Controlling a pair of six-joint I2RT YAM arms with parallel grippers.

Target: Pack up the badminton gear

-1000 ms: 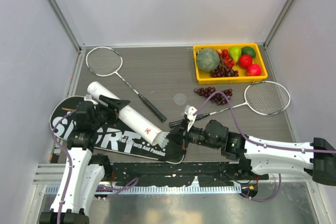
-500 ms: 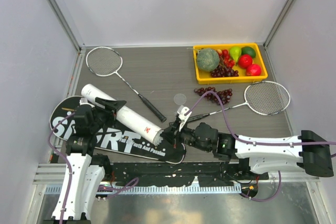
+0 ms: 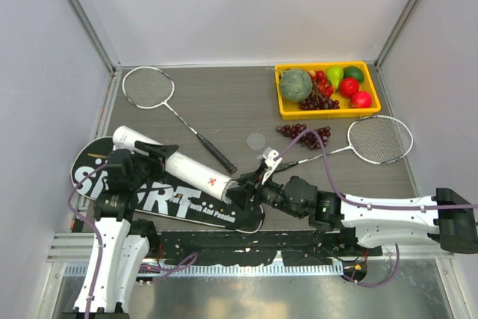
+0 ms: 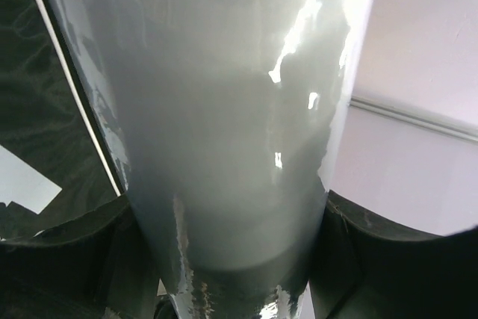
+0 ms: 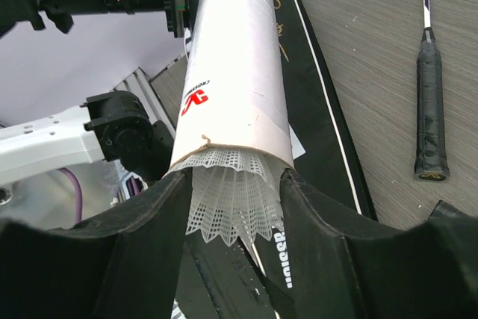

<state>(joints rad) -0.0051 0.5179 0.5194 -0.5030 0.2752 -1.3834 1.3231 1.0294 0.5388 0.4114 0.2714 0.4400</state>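
My left gripper point(image 3: 159, 156) is shut on the long white tube point(image 3: 179, 164), which lies slanted over the black "SPORT" bag point(image 3: 160, 201). The tube point(image 4: 224, 110) fills the left wrist view and touches both fingers. A white shuttlecock point(image 5: 233, 203) sits in the tube's open mouth point(image 5: 231, 151) with its mesh skirt sticking out. My right gripper point(image 5: 233, 184) is open, one finger on each side of that skirt. One racket point(image 3: 148, 87) lies at the back left, its black handle point(image 5: 431, 110) near the tube. The other racket point(image 3: 379, 140) lies at the right.
A yellow tray point(image 3: 282, 102) of fruit stands at the back right, with a dark grape bunch point(image 3: 305, 134) in front of it. A small clear disc point(image 3: 256, 140) lies mid-table. The right arm point(image 3: 373, 214) stretches along the near edge. Walls close in on three sides.
My right gripper opened its jaws. The left gripper kept its hold on the tube.
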